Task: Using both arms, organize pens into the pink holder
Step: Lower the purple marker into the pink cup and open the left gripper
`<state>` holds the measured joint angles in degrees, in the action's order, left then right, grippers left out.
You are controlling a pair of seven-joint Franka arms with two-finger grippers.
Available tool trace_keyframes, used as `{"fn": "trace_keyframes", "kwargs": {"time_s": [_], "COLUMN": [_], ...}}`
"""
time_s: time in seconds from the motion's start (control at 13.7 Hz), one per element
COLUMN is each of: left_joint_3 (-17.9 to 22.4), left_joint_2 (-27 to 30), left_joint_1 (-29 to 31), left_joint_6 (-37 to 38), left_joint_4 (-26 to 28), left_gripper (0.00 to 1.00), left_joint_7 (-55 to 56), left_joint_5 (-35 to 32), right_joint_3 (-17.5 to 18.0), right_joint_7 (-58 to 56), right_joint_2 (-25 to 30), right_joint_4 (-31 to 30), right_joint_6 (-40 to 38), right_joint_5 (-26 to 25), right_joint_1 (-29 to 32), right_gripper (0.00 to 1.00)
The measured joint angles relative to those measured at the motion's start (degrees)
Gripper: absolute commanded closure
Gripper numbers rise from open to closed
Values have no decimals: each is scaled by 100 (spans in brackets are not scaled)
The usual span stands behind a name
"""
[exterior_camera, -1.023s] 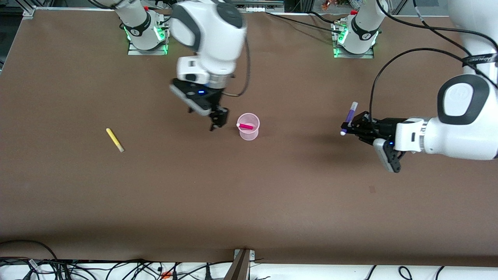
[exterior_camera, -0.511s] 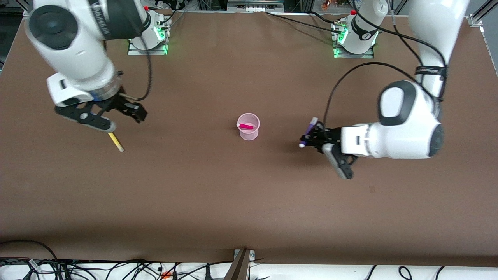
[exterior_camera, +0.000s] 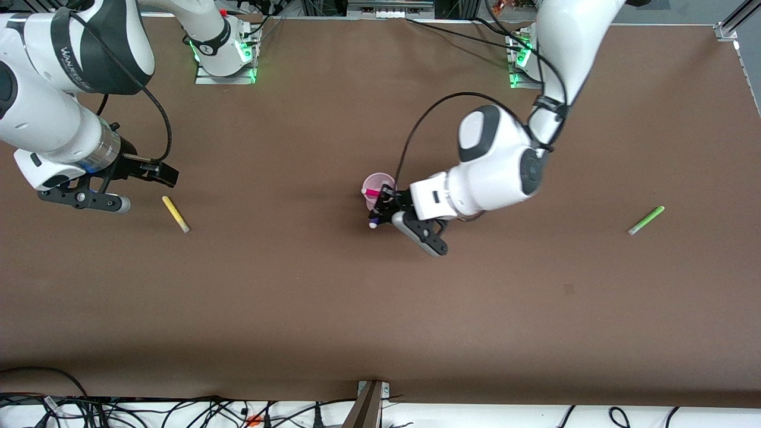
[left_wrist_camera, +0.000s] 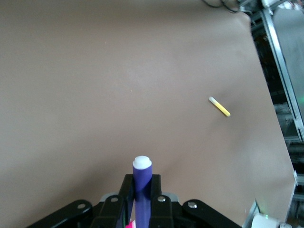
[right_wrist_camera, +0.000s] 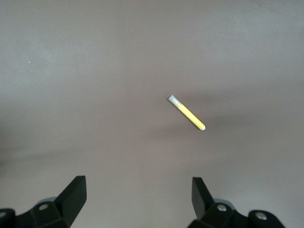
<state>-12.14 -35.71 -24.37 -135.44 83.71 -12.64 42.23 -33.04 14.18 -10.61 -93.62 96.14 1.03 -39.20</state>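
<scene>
Front view: I see the left claw (exterior_camera: pixel 385 208) clenched on the purple pen (left_wrist_camera: pixel 141 183), right at the pink holder (exterior_camera: pixel 377 181).
Holder: magenta pen (exterior_camera: pixel 373 192) inside.
Right claw (exterior_camera: pixel 142 184): spread wide above the counter (exterior_camera: pixel 297 297) near the yellow pen (exterior_camera: pixel 175 214).
Green pen (exterior_camera: pixel 646 220): lying toward the left arm's end.

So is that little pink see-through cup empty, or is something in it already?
Not empty: the translucent pink cup already holds a magenta pen, leaning inside it with its pale tip at the rim.
</scene>
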Motion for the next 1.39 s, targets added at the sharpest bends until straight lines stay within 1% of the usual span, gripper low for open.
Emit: {"fn": "trace_keyframes", "kwargs": {"time_s": [0.15,0.22,0.51,0.66,0.95,1.02,1.1,1.17,1.24,1.32,1.39], "left_joint_3": [30,52,112,106,83,74,68,65,62,62,63], "left_joint_2": [-33,-32,53,200,344,345,344,344,344,346,351], "left_joint_1": [-214,-221,-255,-373,-501,-578,-674,-785,-868,-914,-927], "left_joint_6": [-377,-448,-571,-895,-1557,-1859,-2160,-2412,-2546,-2603,-2619], "left_joint_4": [411,572,863,1099,1375,1514,1671,1807,1883,1918,1936], "left_gripper": [100,100,100,100,100,100,100,95,27,0,0], "left_joint_7": [299,329,444,483,481,481,477,477,486,495,506], "left_joint_5": [-54,-214,-818,-1103,-1245,-1262,-1266,-1266,-1266,-1266,-1266], "right_joint_3": [-3,-11,-77,-118,-117,-10,219,537,841,1119,1368], "right_joint_7": [0,0,0,-2,-3,-13,-33,-50,-54,-58,-89], "right_joint_2": [32,39,44,46,47,48,53,62,72,85,103], "right_joint_4": [-20,-24,-35,-40,-48,-49,-49,-49,-49,-49,-49], "right_joint_6": [8,16,29,31,32,33,38,52,69,84,112], "right_joint_5": [1,1,1,1,1,1,1,1,1,1,1], "right_joint_1": [-8,-8,-8,-7,129,273,512,825,1125,1406,1661], "right_gripper": [2,2,2,2,2,2,2,2,2,2,2]}}
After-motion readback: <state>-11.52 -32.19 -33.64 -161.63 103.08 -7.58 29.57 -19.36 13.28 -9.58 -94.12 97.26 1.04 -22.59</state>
